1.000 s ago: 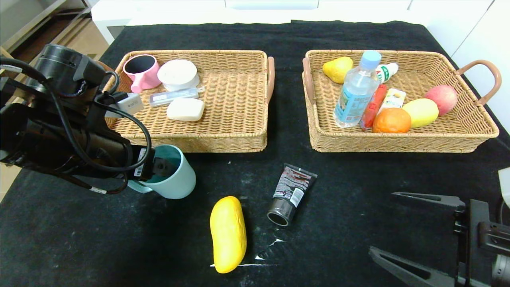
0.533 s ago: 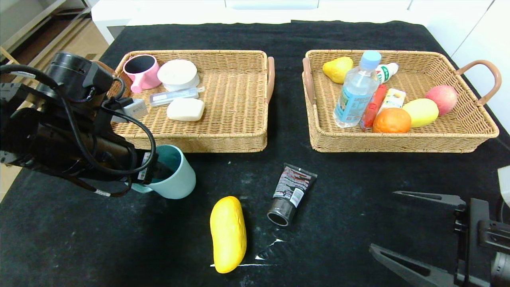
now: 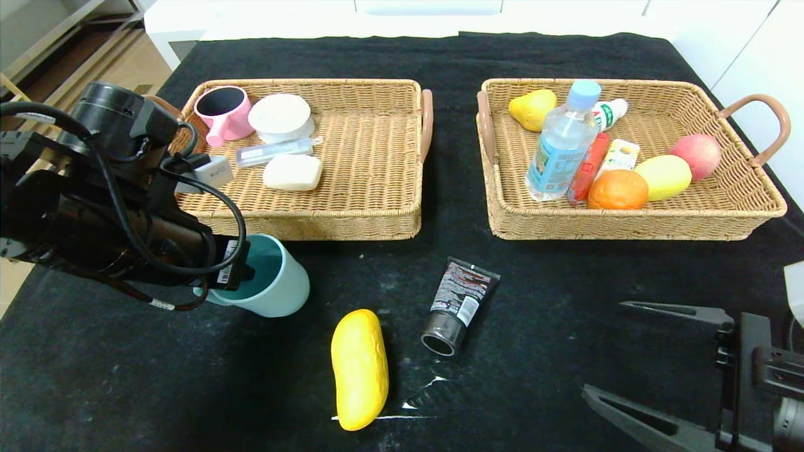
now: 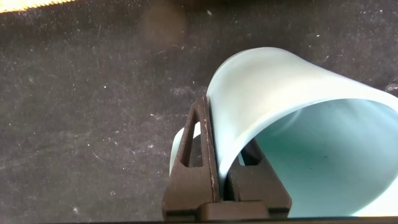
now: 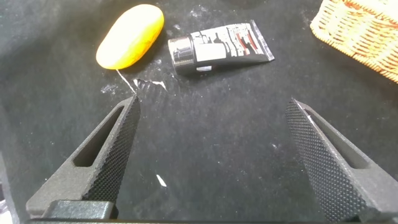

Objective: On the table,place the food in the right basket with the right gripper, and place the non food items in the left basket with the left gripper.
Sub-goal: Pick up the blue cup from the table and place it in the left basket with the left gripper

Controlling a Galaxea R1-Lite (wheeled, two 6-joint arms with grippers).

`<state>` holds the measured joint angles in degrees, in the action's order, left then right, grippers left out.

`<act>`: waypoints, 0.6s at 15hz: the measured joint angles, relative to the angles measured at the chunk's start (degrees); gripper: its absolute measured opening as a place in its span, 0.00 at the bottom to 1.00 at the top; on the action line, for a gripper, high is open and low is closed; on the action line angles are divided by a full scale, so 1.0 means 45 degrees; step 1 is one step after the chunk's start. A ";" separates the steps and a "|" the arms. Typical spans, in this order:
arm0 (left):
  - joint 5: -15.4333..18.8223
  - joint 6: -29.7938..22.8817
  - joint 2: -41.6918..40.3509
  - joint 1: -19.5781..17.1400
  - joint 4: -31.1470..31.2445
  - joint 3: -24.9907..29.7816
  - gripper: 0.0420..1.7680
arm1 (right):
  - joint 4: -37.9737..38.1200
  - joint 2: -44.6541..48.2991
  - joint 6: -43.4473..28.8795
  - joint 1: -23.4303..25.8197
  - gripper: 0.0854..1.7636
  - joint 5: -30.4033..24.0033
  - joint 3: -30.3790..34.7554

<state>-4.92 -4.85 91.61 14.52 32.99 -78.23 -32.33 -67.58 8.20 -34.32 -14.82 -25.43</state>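
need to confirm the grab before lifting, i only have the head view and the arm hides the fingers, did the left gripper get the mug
Observer: Yes. In the left wrist view the left gripper is shut on the mug wall, one finger inside, one outside.
Operator: is the handle in the grip
Observer: No, only the wall by the rim; the handle shows just behind the outer finger.
Operator: right side ready for the mango
Observer: The right gripper is open above the table, with mango and tube ahead of it.
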 joint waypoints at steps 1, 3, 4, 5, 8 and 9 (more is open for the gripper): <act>0.0000 -0.0005 0.0008 0.0000 0.0000 0.0000 0.08 | 0.0008 0.0000 -0.0005 0.0000 0.97 0.0000 0.0005; -0.0005 -0.0016 0.0024 0.0005 0.0000 0.0000 0.08 | 0.0005 -0.0016 0.0000 0.0000 0.97 -0.0005 0.0005; -0.0008 -0.0022 0.0027 0.0000 0.0000 0.0000 0.08 | 0.0005 -0.0030 0.0000 -0.0005 0.97 0.0000 0.0005; -0.0005 -0.0016 0.0027 0.0000 0.0014 0.0000 0.08 | 0.0005 -0.0043 -0.0005 -0.0005 0.97 0.0000 0.0005; 0.0011 -0.0016 -0.0030 0.0008 0.0068 0.0049 0.08 | 0.0000 -0.0054 0.0000 -0.0005 0.97 -0.0005 0.0024; 0.0024 0.0000 -0.0108 0.0033 0.0098 0.0081 0.08 | 0.0005 -0.0054 0.0000 -0.0005 0.97 0.0000 0.0024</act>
<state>-4.82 -4.85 91.12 14.67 33.43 -77.86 -32.31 -67.83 8.20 -34.34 -14.82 -25.32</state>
